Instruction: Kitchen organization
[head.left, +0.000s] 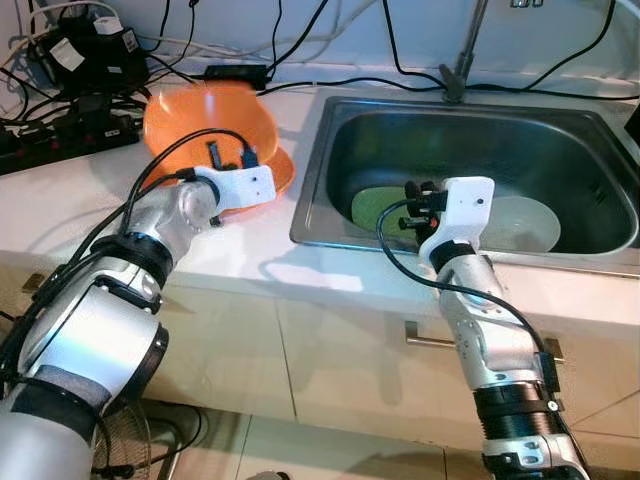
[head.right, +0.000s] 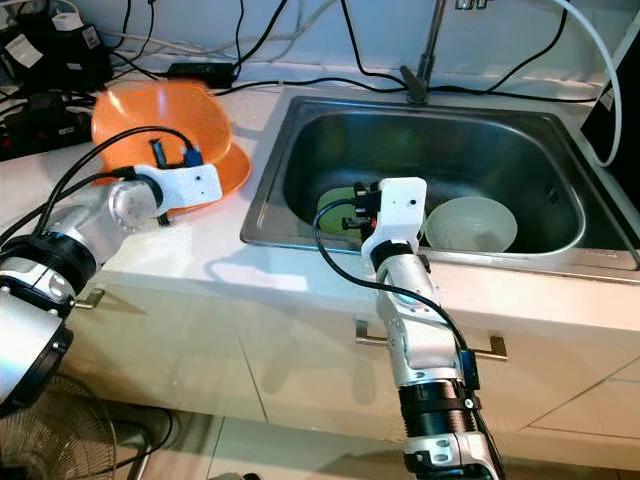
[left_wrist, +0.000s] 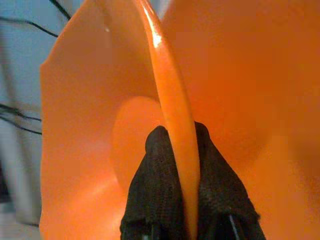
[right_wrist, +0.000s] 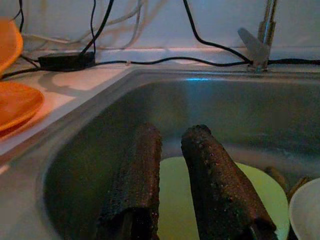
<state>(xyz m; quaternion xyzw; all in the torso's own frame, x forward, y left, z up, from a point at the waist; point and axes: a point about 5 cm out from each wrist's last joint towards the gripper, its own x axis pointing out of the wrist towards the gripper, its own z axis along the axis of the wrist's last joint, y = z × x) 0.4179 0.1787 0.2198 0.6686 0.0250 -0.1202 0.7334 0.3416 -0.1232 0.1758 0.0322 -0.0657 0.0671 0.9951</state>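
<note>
So the tidy-up looks only partly done. Far to the left, a mess of black wires and plugs sits on the white counter. Next to it is an orange bowl. It looks like smooth, shiny plastic, round with a thin rim, and it is tipped up on its side over an orange plate that lies flat on the counter.

The left gripper holds that bowl. Its 2 fuzzy black fingers pinch the thin rim between them, 1 inside the bowl and 1 outside. My guess is the bowl is being stacked or moved, but I cannot say where it will go.

Then comes the sink. It is gray metal, dull and smooth, with round corners and a tap behind it. At the bottom lies a flat green plate. Just beside it, to the right, is a white bowl, round and plain.

The right gripper hangs over the near side of the sink, above the green plate. Its 2 rough black fingers are a little apart and hold nothing.

I think the 2 things in the sink are left to sort out, so lots is left to do. The wet-looking metal could make the flat plate hard to pick up.
</note>
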